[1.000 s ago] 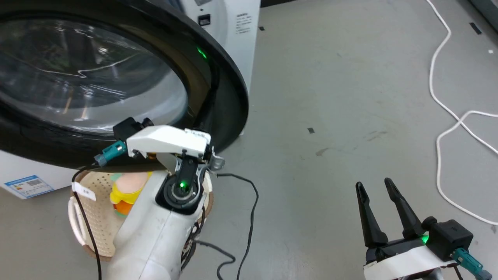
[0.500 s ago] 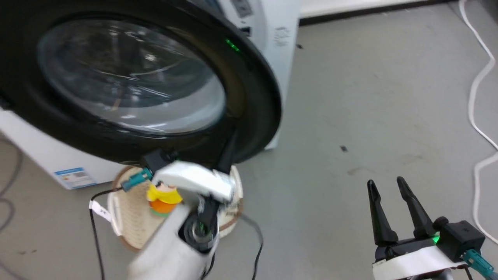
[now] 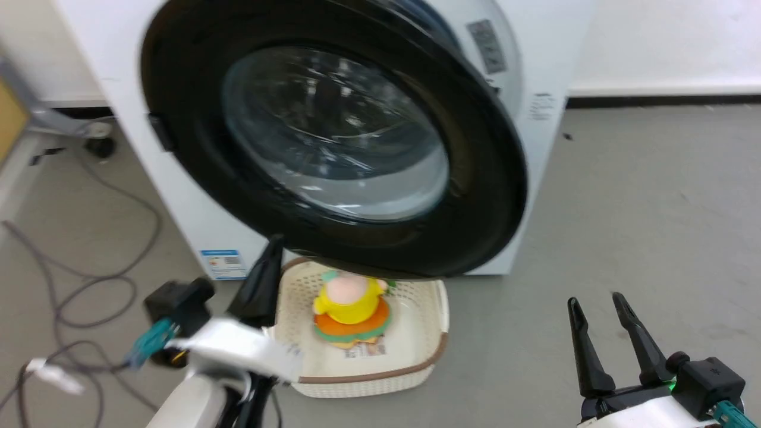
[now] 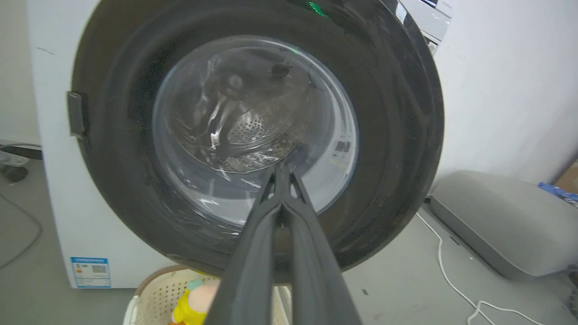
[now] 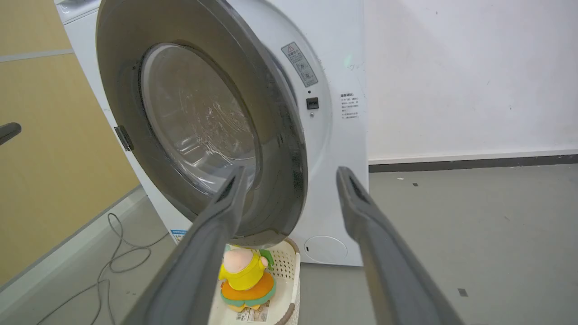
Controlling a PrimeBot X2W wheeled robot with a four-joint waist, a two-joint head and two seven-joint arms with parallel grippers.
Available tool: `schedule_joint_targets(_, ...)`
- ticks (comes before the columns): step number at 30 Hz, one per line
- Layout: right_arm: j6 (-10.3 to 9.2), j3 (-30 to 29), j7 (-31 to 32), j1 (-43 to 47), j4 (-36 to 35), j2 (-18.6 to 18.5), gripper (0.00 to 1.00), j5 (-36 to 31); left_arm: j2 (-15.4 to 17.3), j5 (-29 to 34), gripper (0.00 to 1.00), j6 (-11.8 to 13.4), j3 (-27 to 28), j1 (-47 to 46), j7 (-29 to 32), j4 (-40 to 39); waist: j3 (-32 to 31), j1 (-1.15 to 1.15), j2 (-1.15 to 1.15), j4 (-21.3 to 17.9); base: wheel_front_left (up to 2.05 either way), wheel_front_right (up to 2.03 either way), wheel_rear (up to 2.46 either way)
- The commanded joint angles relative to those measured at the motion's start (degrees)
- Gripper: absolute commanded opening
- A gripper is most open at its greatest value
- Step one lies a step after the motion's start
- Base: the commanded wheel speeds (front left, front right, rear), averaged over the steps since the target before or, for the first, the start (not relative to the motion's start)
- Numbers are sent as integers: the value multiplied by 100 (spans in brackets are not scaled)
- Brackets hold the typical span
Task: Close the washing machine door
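one washing machine door (image 3: 333, 148) (ajar), one basket (image 3: 368, 383); left gripper (image 4: 281, 168) pinched together, right gripper (image 3: 594, 298) spread, both empty.

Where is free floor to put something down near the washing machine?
Bare grey floor lies right of the washing machine and the basket. Left of the machine, cables crowd it; under the door, the basket fills it.

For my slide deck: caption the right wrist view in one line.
Right gripper, jaws apart, faces the washing machine door, ajar, above a cream basket holding a plush toy.
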Motion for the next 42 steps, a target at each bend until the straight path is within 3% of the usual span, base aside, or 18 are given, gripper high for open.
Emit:
schedule_joint_targets(1,5,-6,-25,86,-35,-39,100,-58,39,383,0,204,246,362,-23,-313,-167,0,0,316,0,0,0)
schedule_joint_targets(5,5,29,-25,99,-38,-41,100,-60,130,1135,0,544,719,989,-24,-879,-200,0,0,467,0,0,0)
schedule_joint_targets(9,5,36,21,119,2,-55,100,-45,74,1649,0,721,935,1570,-24,-1234,-218,0,0,593,0,0,0)
schedule_joint_targets(10,5,38,24,123,10,-56,100,-44,58,1758,30,740,955,1683,-24,-1277,-222,0,0,617,0,0,0)
schedule_joint_targets(11,5,33,25,131,16,-58,100,-43,39,1877,97,755,984,1768,-24,-1313,-225,0,0,643,0,0,0)
schedule_joint_targets(12,5,33,25,137,25,-60,100,-42,9,1975,100,758,1000,1847,-24,-1332,-229,0,0,663,0,0,0)
schedule_joint_targets(27,5,96,19,187,14,-69,100,-73,-351,2543,100,750,800,2100,-25,-995,-185,0,0,1068,0,0,0)
schedule_joint_targets(28,5,144,27,166,2,-102,45,-59,-350,2565,100,748,783,2082,-25,-994,-152,0,0,1106,0,0,0)
schedule_joint_targets(29,5,195,32,134,-16,-137,0,-37,-354,2589,100,748,763,2062,-25,-999,-114,0,0,1144,0,0,0)
schedule_joint_targets(35,5,524,168,-178,-117,-444,0,143,-420,2682,100,738,676,1910,-25,-1039,161,0,0,1358,0,0,0)
schedule_joint_targets(42,5,889,573,-1195,-103,-1278,0,418,-543,2801,100,671,626,1598,-25,-1085,712,0,0,1613,0,0,0)
